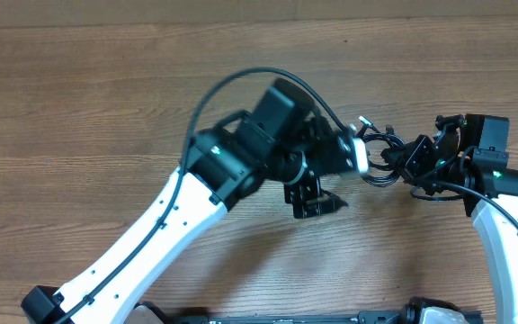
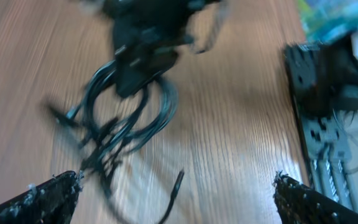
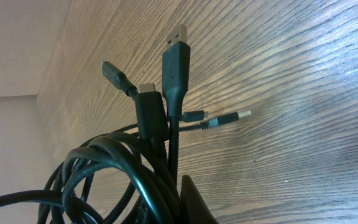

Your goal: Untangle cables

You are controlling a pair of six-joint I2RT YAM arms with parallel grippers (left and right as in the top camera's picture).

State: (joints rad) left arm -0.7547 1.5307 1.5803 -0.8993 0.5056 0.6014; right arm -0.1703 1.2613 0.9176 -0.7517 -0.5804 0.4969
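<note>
Several black cables (image 1: 378, 160) are seen overhead, bunched toward the right edge of the worktop (image 1: 106, 108) and clamped in the right gripper (image 1: 414, 160). From the left wrist, the left gripper (image 2: 178, 179) is shown spread wide, holding nothing. From the right wrist, plug ends (image 3: 174, 43) are seen above the coiled loops.

The left wrist view is motion-blurred: the cables (image 2: 126, 121) smear into one dark loop, strands uncountable, and the right gripper (image 2: 135, 78) at 11 o'clock is a shapeless black mass. At 6 o'clock in the right wrist view their coil runs off the edge. Overhead, the strands are too small to separate.
</note>
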